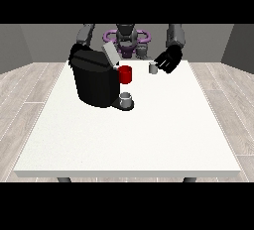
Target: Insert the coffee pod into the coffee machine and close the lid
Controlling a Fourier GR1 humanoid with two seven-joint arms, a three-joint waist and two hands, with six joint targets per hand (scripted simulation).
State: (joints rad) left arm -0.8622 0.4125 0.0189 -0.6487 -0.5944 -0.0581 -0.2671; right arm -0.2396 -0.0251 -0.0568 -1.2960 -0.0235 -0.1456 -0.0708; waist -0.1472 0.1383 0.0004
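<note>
Front view, going from its left edge across: a large white table [124,130] fills the middle, and the robot stands small behind its far edge. At the view's left an arm comes down from the shoulder behind the black coffee machine [94,83]; the hand at the view's left [75,51] shows only as a dark shape at the machine's upper back corner, touching or just behind it, and whether it is clenched or released cannot be told. The machine stands on the table's far left part, its grey lid [110,54] tilted up and open. On the machine's front a red part [126,74] juts toward the view's right, and below it a small grey cup [126,98] sits on the machine's drip base; what is in the cup cannot be seen. Further right, near the far edge, the coffee pod [153,67] stands upright on the table, a small light-grey cylinder outside the machine. The hand at the view's right [168,60] hangs just beside the pod, arm angled down from the shoulder, dark fingers reaching toward it and not closed round it.
</note>
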